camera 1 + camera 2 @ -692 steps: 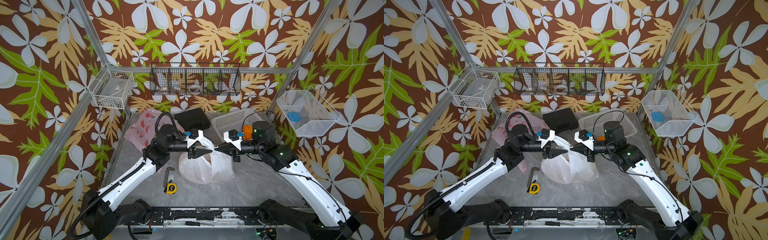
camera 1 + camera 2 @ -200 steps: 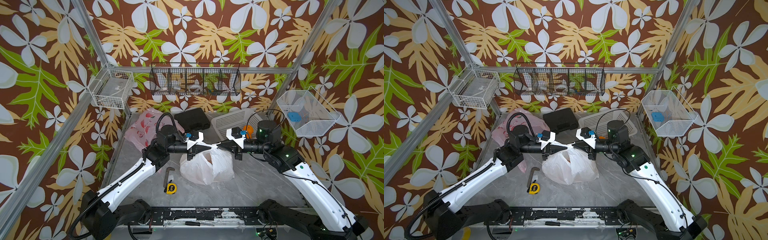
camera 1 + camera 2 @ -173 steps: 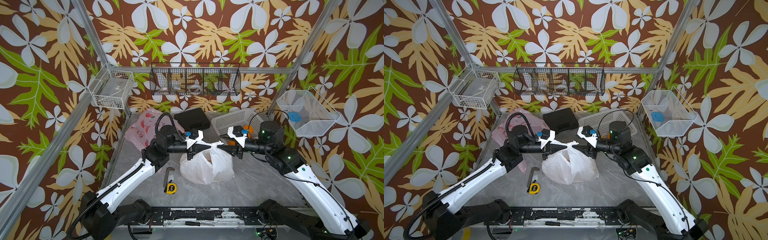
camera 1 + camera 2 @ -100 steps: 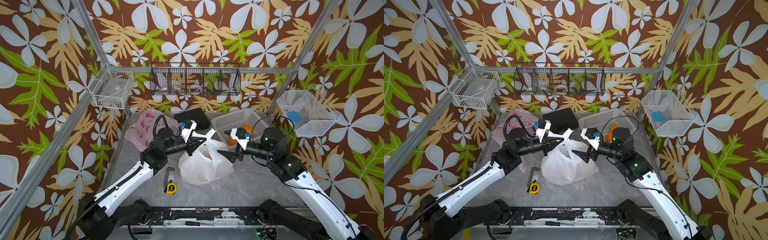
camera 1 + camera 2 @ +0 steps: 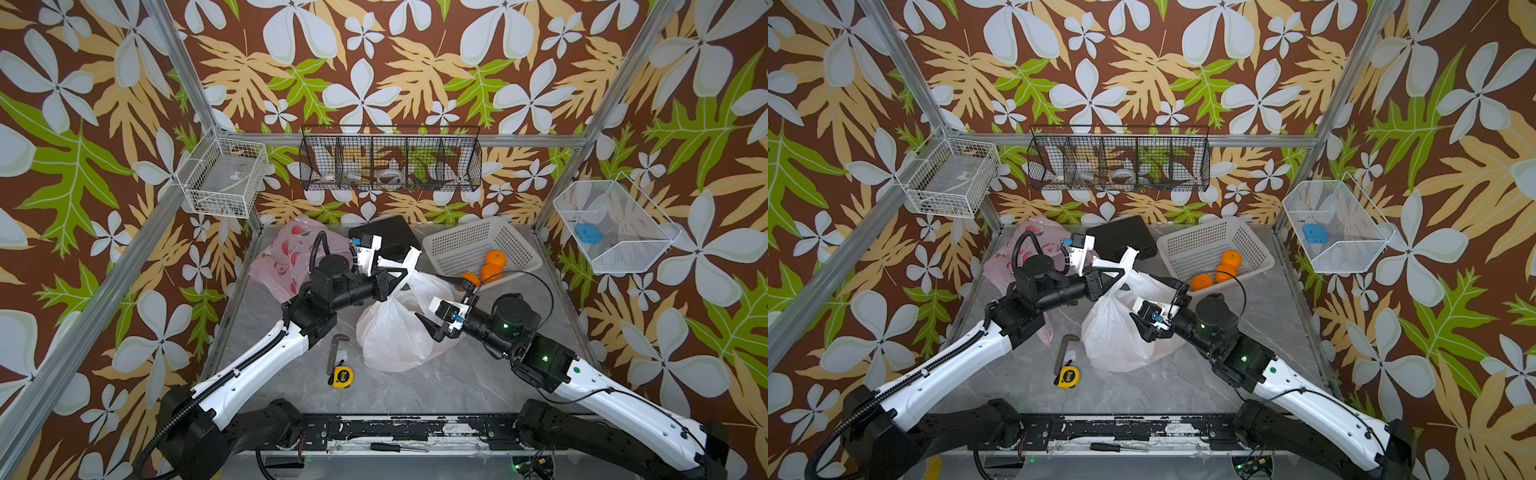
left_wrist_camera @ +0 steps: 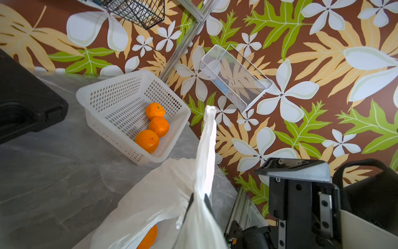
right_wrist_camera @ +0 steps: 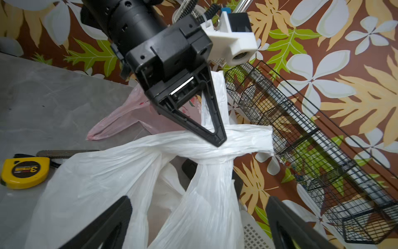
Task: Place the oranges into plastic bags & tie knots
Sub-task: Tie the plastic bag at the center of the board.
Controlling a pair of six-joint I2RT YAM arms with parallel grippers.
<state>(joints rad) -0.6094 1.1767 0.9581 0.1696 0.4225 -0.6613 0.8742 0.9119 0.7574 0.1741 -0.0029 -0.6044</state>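
The white plastic bag (image 5: 395,332) (image 5: 1117,332) stands mid-table with an orange (image 6: 148,237) showing through its side. Its two handle strips cross in a loose knot (image 7: 215,151). My left gripper (image 5: 392,277) (image 5: 1106,276) (image 6: 199,200) (image 7: 217,140) is shut on one strip at that crossing and holds it up. My right gripper (image 5: 432,299) (image 5: 1144,297) (image 7: 198,215) stands open just right of the bag; plastic lies between its spread fingers (image 7: 120,207) without being pinched. Three oranges (image 5: 488,270) (image 5: 1223,270) (image 6: 159,126) lie in the white basket. The pink bag (image 5: 286,257) (image 7: 120,116) lies at the back left.
The white perforated basket (image 5: 469,232) (image 6: 120,86) sits at the back right beside a black case (image 5: 386,235). A yellow tape measure (image 5: 343,376) and a hex key (image 5: 334,349) lie to the left of the bag. Wire baskets (image 5: 390,164) hang on the walls.
My right gripper let go of the bag's handle and opened wide. My left gripper shut on its strip and moved it a little toward the back.
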